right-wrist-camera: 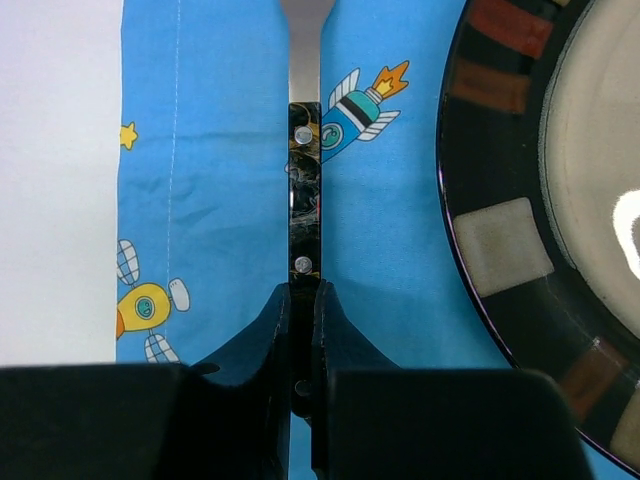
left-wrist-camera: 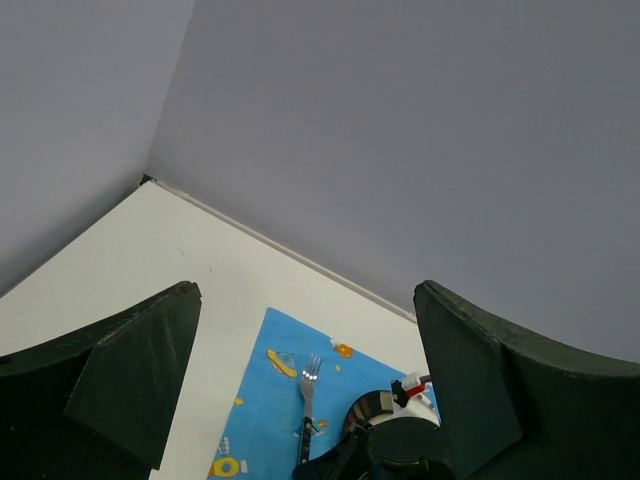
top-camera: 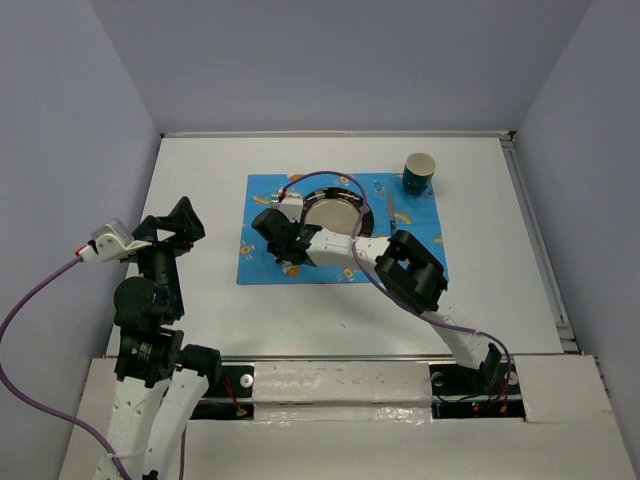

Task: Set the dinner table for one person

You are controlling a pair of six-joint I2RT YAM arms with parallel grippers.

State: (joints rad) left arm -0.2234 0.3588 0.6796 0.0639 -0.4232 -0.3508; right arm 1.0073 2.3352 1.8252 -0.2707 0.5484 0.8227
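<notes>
Steel tines, dark riveted handle — the fork looks to lie flat on the blue placemat, just left of the plate, all of it on the white dinner table. The right gripper has its jaws pinched on the handle's near end. I'd judge the fork light, stiff and a bit slick — held so far back it could swivel, so nearer the rivets seems safer. The left gripper hangs raised off to the side, jaws spread, holding nothing.
</notes>
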